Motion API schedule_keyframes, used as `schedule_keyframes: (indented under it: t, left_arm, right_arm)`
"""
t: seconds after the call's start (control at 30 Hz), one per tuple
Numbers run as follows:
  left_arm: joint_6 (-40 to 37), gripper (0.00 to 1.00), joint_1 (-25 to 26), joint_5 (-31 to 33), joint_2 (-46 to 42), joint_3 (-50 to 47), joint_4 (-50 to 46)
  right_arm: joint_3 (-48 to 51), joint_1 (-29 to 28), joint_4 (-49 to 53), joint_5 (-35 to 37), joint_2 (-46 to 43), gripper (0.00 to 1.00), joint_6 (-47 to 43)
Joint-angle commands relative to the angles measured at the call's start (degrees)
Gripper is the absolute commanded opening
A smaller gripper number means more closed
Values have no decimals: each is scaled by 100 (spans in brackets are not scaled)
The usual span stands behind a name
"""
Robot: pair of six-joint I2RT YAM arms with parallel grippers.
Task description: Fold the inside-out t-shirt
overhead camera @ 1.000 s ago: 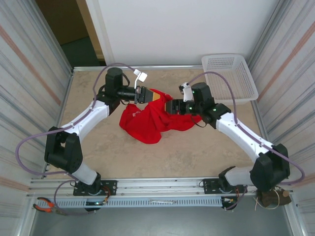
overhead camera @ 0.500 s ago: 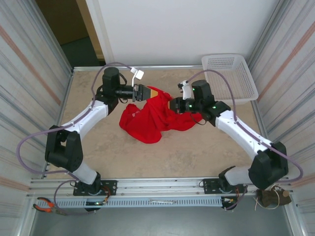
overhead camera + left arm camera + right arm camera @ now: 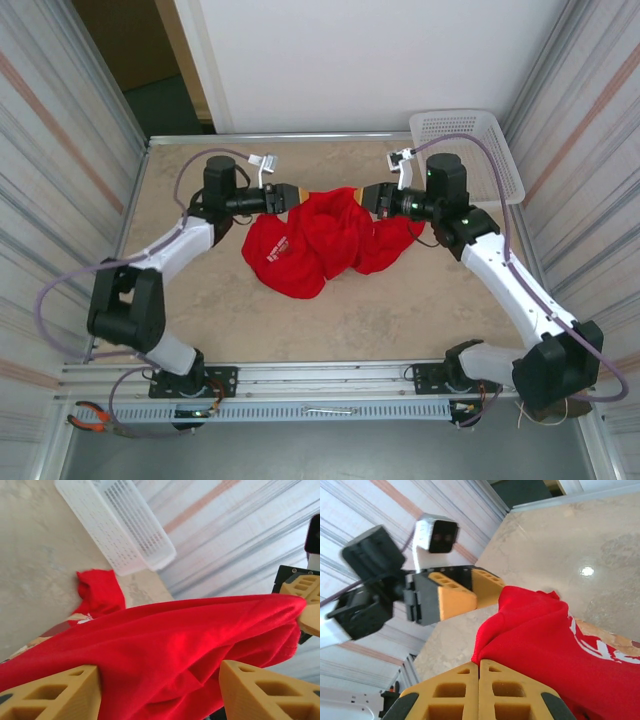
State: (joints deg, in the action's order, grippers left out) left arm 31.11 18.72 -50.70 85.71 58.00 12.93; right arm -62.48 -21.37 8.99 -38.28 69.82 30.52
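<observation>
Top external view: the inside-out t-shirt [image 3: 320,245] sits just to the 12 o'clock side of the table's [image 3: 400,310] middle. Its upper edge is pulled into a short ridge between the two grippers, and the rest lies bunched on the surface.

The left gripper [image 3: 292,197] meets that ridge from 9 o'clock. In the left wrist view its fingers [image 3: 55,695] stand wide apart with the red cloth draped loosely across the gap, so the jaws are released and pinch nothing. The right gripper [image 3: 362,198] comes in from 3 o'clock. Its fingers are pressed flat together in the right wrist view, clenched on the shirt's edge.

The heap's lower lobes round off toward 6 and 7 o'clock, with the white graphic [image 3: 280,245] showing on the 9 o'clock flank. Another fold pokes out at 3 o'clock beneath the right arm.

A white mesh basket [image 3: 468,150] sits in the 1 o'clock corner, apart from the cloth. Bare tabletop runs wide from the heap down to the near rail at 6 o'clock, and on to the 9 o'clock wall. At 12 o'clock a narrower strip separates the grippers from the far edge. Pliers [image 3: 95,418] lie on the rail at 7 o'clock.
</observation>
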Motion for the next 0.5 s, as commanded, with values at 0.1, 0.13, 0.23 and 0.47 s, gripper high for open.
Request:
schedule_keyframes:
  t: [0.1, 0.13, 0.23, 0.47]
  left_arm:
    - [-1479, 61, 1235, 2759, -1042, -215, -1122]
    - [-1479, 61, 1348, 2947, -1034, -232, -1092]
    - [-1505, 60, 1661, 3359, -861, -204, -1020]
    - [-1474, 63, 1966, 3927, 20, 515, -1464]
  right_arm:
    - [9, 61, -290, -355, 60, 0, 173]
    - [21, 62, -285, -366, 53, 0, 173]
    - [29, 63, -284, -367, 23, 0, 185]
    - [82, 61, -387, -408, -18, 0, 284]
